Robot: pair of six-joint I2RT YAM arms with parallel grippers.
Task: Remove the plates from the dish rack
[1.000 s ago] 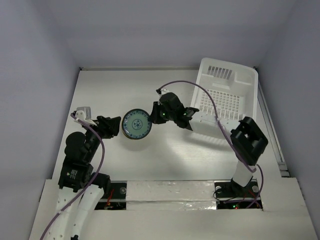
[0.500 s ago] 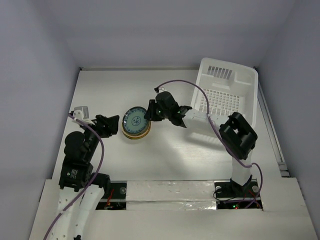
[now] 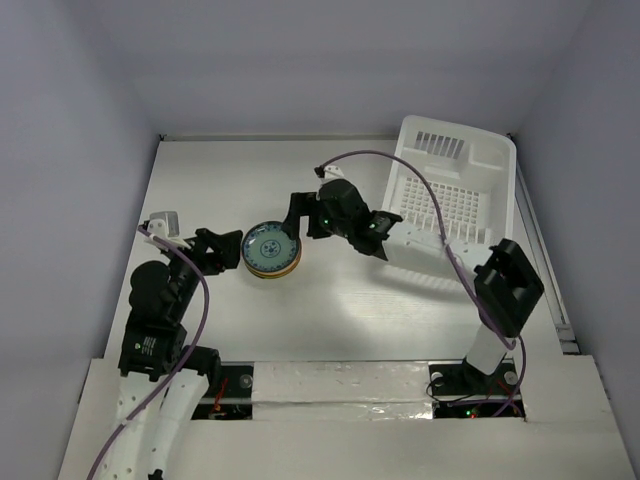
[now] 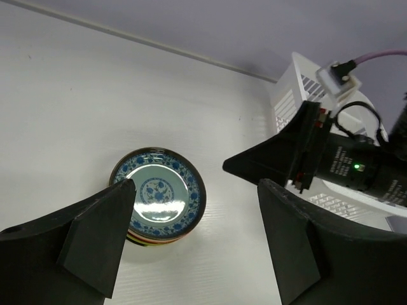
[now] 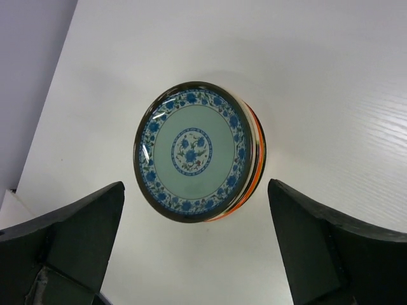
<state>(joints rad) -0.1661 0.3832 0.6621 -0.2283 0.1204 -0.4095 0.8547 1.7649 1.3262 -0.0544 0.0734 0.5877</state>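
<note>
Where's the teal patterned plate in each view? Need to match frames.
Top external: teal plate left of centre, left of the dish rack.
Left wrist: lower left.
Right wrist: centre.
Shared landmark: the plate stack under it, with an orange-red edge in both wrist views.

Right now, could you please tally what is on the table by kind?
Plate stack: 1, with a teal patterned plate on top; the plates beneath are too hidden to count
Dish rack: 1
Tools: 2, the left tool and the right tool, both open
Total: 4
</note>
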